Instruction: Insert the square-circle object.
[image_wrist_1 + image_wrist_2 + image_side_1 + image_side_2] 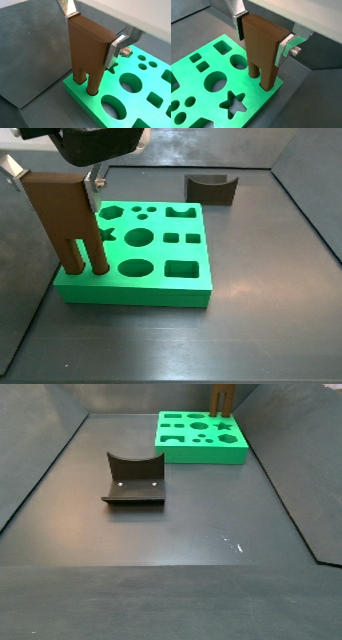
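My gripper (92,32) is shut on the square-circle object (90,50), a tall brown piece with one round and one square prong. It holds the piece upright, with the silver fingers (284,47) clamping its upper part from both sides. The prongs reach down into the green board (137,102) at one corner, and their lower ends look sunk in holes there. The piece (261,50) and the board (258,102) show in both wrist views. In a side view the piece (60,218) stands at the board's (134,290) near left corner. In the farther side view it (222,399) is at the board's (201,452) far side.
The dark fixture (210,190) with a scooped top stands on the floor beyond the board, and nearer the middle of the floor in a side view (134,479). The board has several other shaped holes, among them a star and circles. Dark walls enclose the floor.
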Controlling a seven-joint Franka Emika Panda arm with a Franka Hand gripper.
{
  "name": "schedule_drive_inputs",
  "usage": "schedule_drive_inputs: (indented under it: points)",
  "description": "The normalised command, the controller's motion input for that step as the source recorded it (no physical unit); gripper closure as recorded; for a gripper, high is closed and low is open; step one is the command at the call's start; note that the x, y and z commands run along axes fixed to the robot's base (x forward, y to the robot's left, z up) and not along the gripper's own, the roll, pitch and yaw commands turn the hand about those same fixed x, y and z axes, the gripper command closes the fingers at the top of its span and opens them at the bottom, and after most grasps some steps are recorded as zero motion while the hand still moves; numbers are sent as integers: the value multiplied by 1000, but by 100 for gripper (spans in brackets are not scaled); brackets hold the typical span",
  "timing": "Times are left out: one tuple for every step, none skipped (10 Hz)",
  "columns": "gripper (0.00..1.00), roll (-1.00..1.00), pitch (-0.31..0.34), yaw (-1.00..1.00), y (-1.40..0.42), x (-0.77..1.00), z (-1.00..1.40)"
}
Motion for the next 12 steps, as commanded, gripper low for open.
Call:
schedule_drive_inputs:
  points:
    - [100, 0, -19, 0, 0, 0, -314]
    - [100, 26, -81, 0, -54, 9, -443]
    - [100, 136, -29, 0, -97, 109, -526]
    - [100, 123, -14, 0, -63, 114, -586]
    - [100, 131, -43, 0, -57, 77, -640]
    - [100, 189, -23, 0, -74, 117, -640]
    - [100, 191, -37, 0, -83, 123, -723]
    - [100, 133, -63, 0, -49, 120, -871]
    - [100, 87, -54, 0, -43, 60, -946]
    - [100, 106, 0, 0, -66, 0, -631]
    - [100, 0, -17, 0, 0, -14, 0]
    - [100, 0, -36, 0, 0, -69, -54]
